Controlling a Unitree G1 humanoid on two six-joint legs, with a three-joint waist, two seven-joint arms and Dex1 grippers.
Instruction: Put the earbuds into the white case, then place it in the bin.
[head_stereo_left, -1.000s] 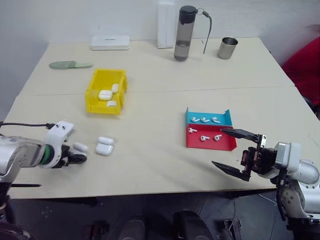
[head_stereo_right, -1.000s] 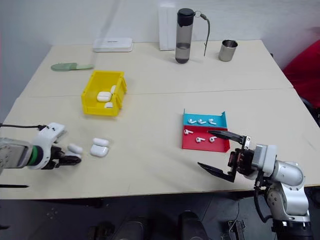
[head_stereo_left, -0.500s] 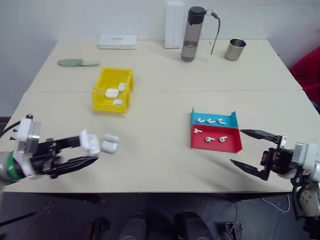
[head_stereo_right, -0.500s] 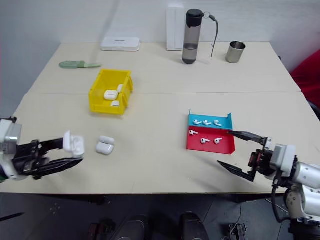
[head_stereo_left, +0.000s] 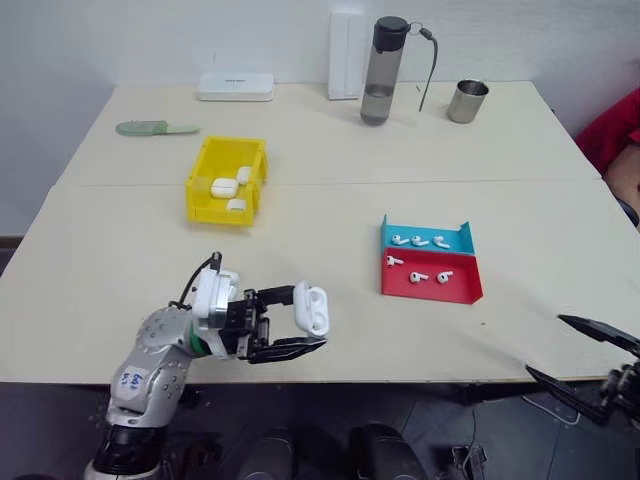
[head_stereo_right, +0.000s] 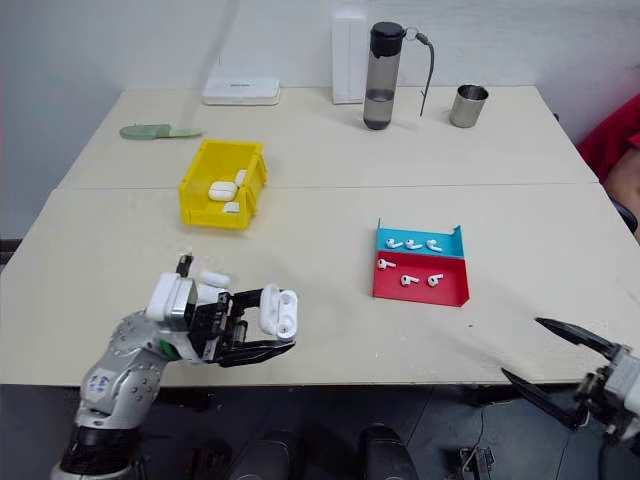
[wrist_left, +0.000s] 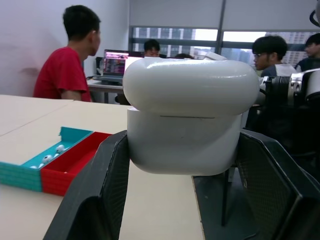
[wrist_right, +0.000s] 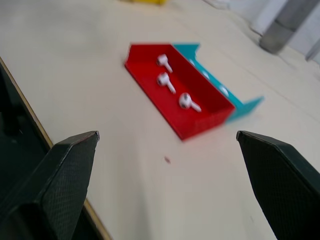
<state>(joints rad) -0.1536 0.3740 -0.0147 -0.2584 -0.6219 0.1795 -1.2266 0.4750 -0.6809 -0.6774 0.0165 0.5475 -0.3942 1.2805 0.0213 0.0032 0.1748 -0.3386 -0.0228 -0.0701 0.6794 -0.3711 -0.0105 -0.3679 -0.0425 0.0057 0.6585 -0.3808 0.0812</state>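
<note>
My left gripper (head_stereo_left: 308, 318) is shut on a white case (head_stereo_left: 312, 308), held sideways well above the table's near part, left of centre. The left wrist view has the white case (wrist_left: 190, 120) wedged between both fingers with its lid on top. Several earbuds (head_stereo_left: 418, 275) lie in a red and blue tray (head_stereo_left: 465, 292) to the right. The yellow bin (head_stereo_left: 203, 190) sits further back on the left and holds three white cases (head_stereo_left: 223, 186). Out past the table's near right corner, my right gripper (head_stereo_left: 545, 345) stands open and empty, its fingers (wrist_right: 55, 185) pointing toward the earbuds (wrist_right: 165, 80).
A dark bottle (head_stereo_left: 382, 68), a metal cup (head_stereo_left: 467, 101), an upright white box (head_stereo_left: 347, 40), a flat white box (head_stereo_left: 235, 86) and a green object (head_stereo_left: 155, 127) line the far edge. Something small and white (head_stereo_right: 212, 279) lies behind my left wrist. People (wrist_left: 67, 60) sit beyond the table.
My left gripper has swung from the table's left edge toward the near middle, carrying the white case and turning it sideways. The right gripper has pulled back and right, off the table's corner.
</note>
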